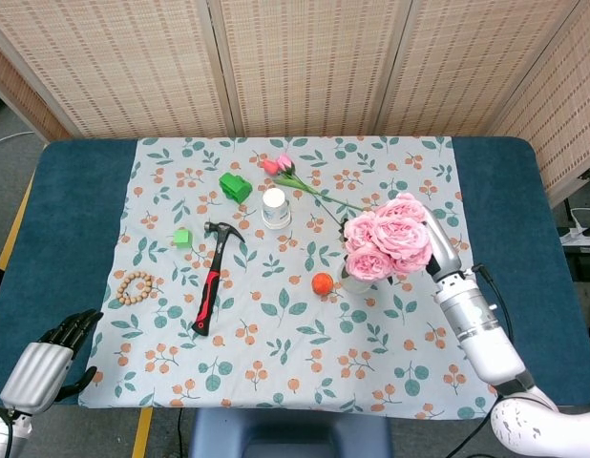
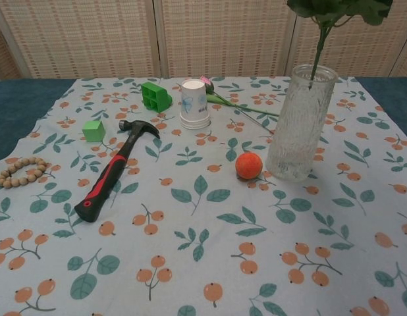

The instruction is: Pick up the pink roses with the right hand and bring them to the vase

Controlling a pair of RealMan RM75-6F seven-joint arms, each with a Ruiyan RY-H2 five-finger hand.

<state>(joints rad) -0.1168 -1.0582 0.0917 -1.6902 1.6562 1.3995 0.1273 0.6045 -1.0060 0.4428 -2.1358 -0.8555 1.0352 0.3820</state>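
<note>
The pink roses (image 1: pixel 386 246) hang over the clear glass vase (image 2: pixel 301 125) at the right of the cloth. My right hand (image 1: pixel 441 252) grips them from the right side, its silver back showing in the head view only. In the chest view the green stem (image 2: pixel 317 56) drops from the leaves (image 2: pixel 338 8) down into the vase's mouth. From above, the blooms hide most of the vase, and only its base (image 1: pixel 350 283) peeks out. My left hand (image 1: pixel 42 367) hovers over the table's near left edge, fingers apart and holding nothing.
An orange ball (image 2: pixel 249 165) lies just left of the vase. Further left are a red-handled hammer (image 2: pixel 111 171), a paper cup (image 2: pixel 195 103), a green block (image 2: pixel 155 96), a small green cube (image 2: pixel 93 130), a bead bracelet (image 2: pixel 19 170) and a pink tulip (image 1: pixel 279 165) with a long stem.
</note>
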